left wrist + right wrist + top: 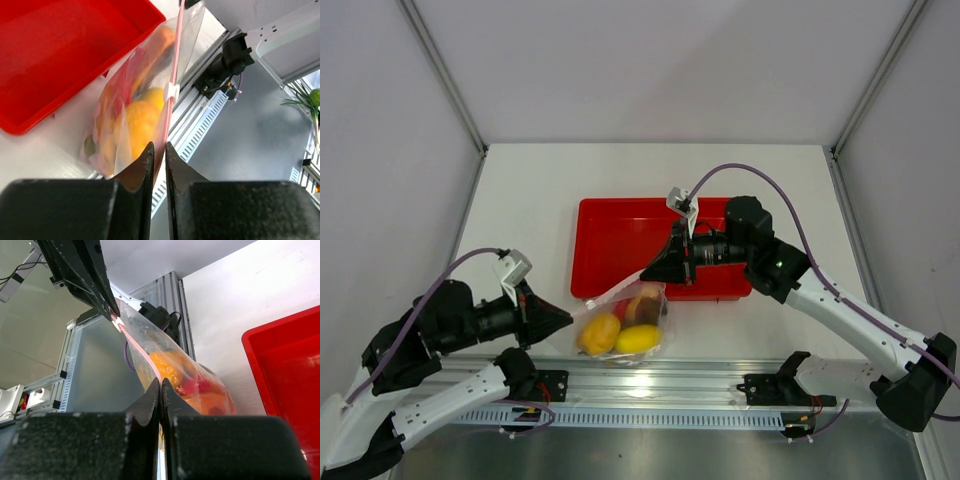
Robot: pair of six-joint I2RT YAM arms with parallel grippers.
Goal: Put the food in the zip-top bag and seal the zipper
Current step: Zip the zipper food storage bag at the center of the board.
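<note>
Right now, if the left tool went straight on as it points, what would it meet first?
Probably the small white slider clip on the narrow pinkish zipper strip that the left tool is shut on; beyond it, the right tool. Depth is unclear.

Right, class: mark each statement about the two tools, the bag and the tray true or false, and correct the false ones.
1. The left tool and the right tool both pinch the zipper strip. True.
2. The zip-top bag is on the near side of the red tray, toward the arm bases. True.
3. The yellow fruits lie in the red tray. False: they sit inside the zip-top bag.
4. The right tool is wide open. False: it is shut on the zipper strip.
</note>
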